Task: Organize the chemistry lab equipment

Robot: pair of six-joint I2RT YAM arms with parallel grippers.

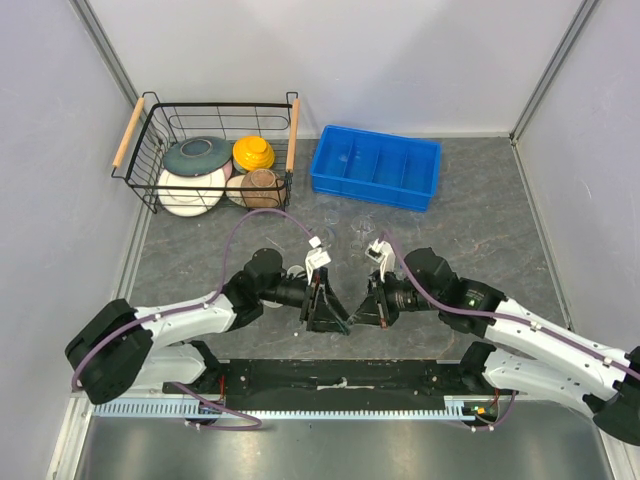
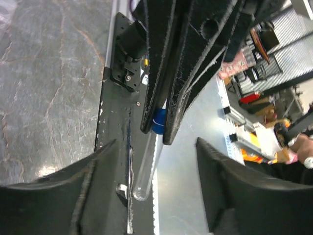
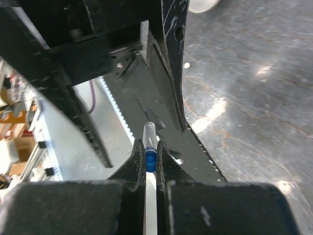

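Over grey marbled desk [image 1: 480,230], near its front edge, holds clear test tube [image 2: 144,171] pinched at blue band [image 3: 150,160] in right hand [image 3: 150,164], left hand [image 2: 155,147] spread close by, and risks slip of smooth tube onto black base plate [image 1: 340,375] from narrow grip.

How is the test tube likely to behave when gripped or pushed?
The tube looks clear, smooth and thin-walled, so it is probably slippery and fragile. It is round, so it would likely roll if laid down.
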